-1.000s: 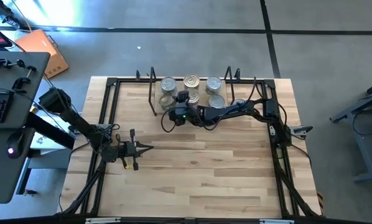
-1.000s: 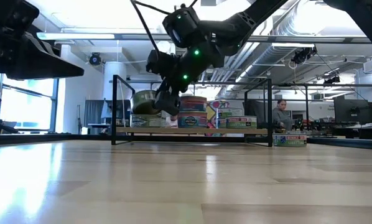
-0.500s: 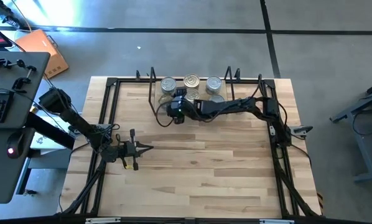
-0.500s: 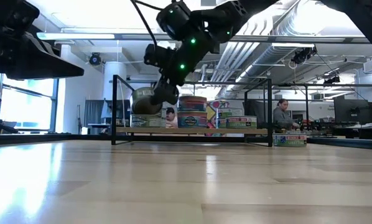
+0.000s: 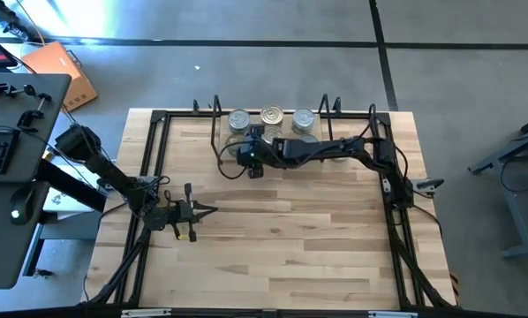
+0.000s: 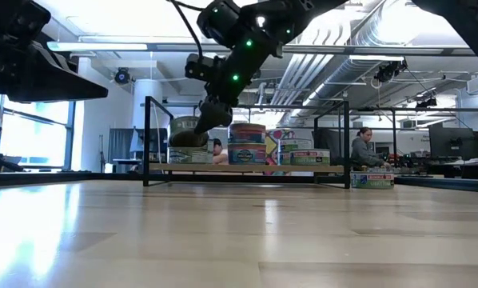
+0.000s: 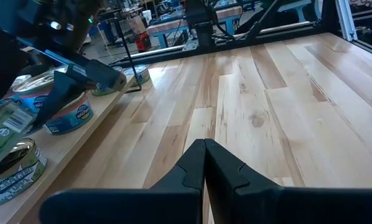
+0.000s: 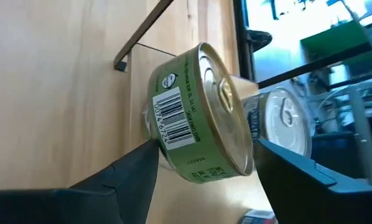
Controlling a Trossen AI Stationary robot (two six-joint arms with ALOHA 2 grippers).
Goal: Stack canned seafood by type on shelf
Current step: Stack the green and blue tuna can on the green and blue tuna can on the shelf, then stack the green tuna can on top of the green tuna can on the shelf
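Green-labelled tin [image 8: 201, 115] sits tilted between the right gripper's [image 8: 204, 165] fingers, clamped by its sides so it can settle flat onto the tin below at the shelf's [image 6: 247, 168] left end. Left gripper [image 5: 202, 210] waits closed, empty, over the table [image 5: 290, 238].

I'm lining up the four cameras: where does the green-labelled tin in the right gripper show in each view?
High view: not visible, hidden beneath the right gripper at the shelf's left end.
Low view: green-labelled tin tilted above the shelf's left stack.
Left wrist view: cannot tell it apart.
Right wrist view: centre, between the fingers.
Shared landmark: the shelf's black upright.
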